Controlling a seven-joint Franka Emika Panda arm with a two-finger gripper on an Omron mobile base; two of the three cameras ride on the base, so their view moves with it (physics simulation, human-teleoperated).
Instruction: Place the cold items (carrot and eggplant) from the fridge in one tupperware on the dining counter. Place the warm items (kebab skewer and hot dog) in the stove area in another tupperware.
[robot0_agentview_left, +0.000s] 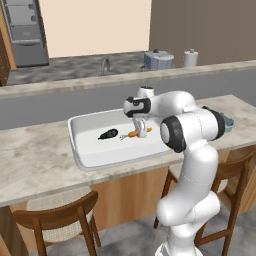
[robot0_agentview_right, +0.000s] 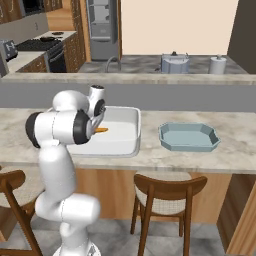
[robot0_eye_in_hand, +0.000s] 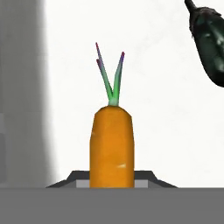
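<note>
1. The gripper (robot0_agentview_left: 140, 131) is lowered into the white tupperware (robot0_agentview_left: 80, 150) on the dining counter (robot0_agentview_left: 35, 165), its jaws set narrow and closed on the orange body of the carrot (robot0_agentview_left: 134, 133).
2. In the hand view, the carrot (robot0_eye_in_hand: 112, 146) rises between the 2 finger tips (robot0_eye_in_hand: 72, 180), which flank its lower end.
3. Carrot long axis: across the gripper's line of sight, with the green leaf stalks pointing away from the hand. In the left base view they point toward the eggplant (robot0_agentview_left: 108, 134).
4. The eggplant lies on the tupperware floor just beside the carrot, apart from it.
5. A 2nd, blue tupperware (robot0_agentview_right: 189, 136) sits on the counter further right.
6. Hidden items: the carrot's root end is cut off in the hand view; the eggplant (robot0_eye_in_hand: 210, 43) is cropped at the frame edge; in the right base view the arm covers most of the carrot (robot0_agentview_right: 101, 130).
</note>
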